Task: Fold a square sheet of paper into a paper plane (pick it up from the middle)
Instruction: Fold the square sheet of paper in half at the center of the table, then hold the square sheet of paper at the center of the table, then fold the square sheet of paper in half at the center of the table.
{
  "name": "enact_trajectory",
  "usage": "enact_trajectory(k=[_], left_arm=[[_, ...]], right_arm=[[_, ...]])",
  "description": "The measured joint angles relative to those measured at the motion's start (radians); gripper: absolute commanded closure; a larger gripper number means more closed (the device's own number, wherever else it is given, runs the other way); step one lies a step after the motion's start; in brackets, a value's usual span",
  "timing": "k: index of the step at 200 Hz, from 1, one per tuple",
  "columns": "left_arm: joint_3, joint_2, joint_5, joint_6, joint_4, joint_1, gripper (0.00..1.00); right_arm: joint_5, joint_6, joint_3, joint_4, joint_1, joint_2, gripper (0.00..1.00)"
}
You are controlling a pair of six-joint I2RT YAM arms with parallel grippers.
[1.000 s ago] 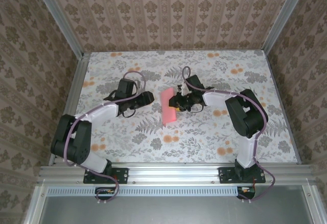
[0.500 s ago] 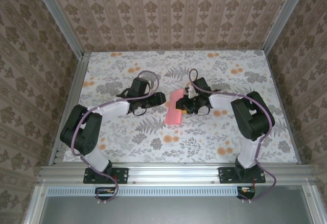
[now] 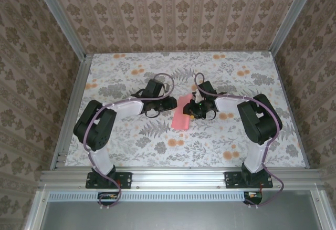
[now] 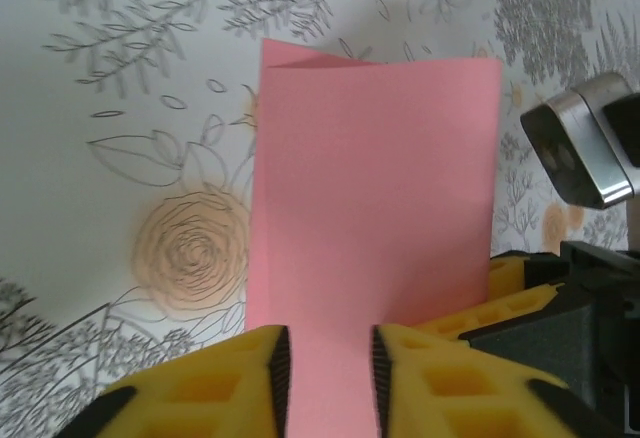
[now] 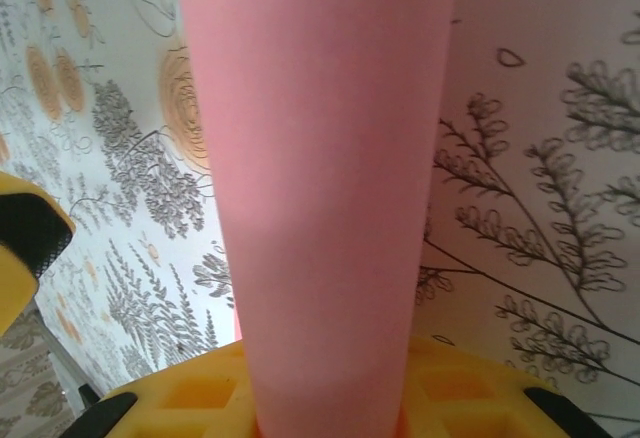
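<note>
Paper point(image 3: 181, 112) lengthwise near-to-far, slightly tilted

Robotics lab test cell, seen from above. Bare aluminium frame posts point(image 3: 59, 19) rise at the upper left and upper right, holding walls point(image 3: 178, 14) papered in beige damask. A counter point(image 3: 131, 151) covered in a grey and orange flower print fills the middle. A left arm point(image 3: 118, 108) and a right arm point(image 3: 254, 117), trailing cables, are bolted to an aluminium rail point(image 3: 178, 178) along the bottom.
</note>
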Motion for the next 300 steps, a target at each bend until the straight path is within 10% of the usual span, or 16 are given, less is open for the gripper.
enact_trajectory(k=[138, 236, 300], left_arm=[[0.112, 0.161, 0.090, -0.021, -0.089, -0.031, 0.91], [0.182, 0.209, 0.091, -0.021, -0.193, -0.031, 0.93], [0.192, 0.210, 0.094, -0.020, -0.208, -0.031, 0.86]], right_arm=[[0.024, 0.002, 0.031, -0.039, 0.000, 0.022, 0.70], [0.074, -0.033, 0.069, -0.133, -0.006, 0.011, 0.52], [0.097, -0.077, 0.074, -0.158, -0.008, 0.011, 0.66]])
